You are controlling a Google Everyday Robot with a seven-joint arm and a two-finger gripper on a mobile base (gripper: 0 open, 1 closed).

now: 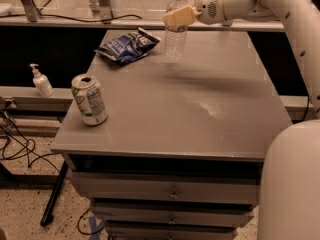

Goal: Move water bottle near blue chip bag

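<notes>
Jaws pinch the water bottle [174,36] just below its shoulder. The gripper [179,17] sits upper centre of the frame, with the arm entering from the upper right. Bottle upright, base at or just above the table [165,114]; we cannot tell which. The blue chip bag [127,46] lies just left of it, apart.

Risks, as we judge them:
- Releasing before the base is seated would tip the tall, light bottle.
- Drifting left would shove the bag.

The soda can [90,99], lower left, stands well apart.
</notes>
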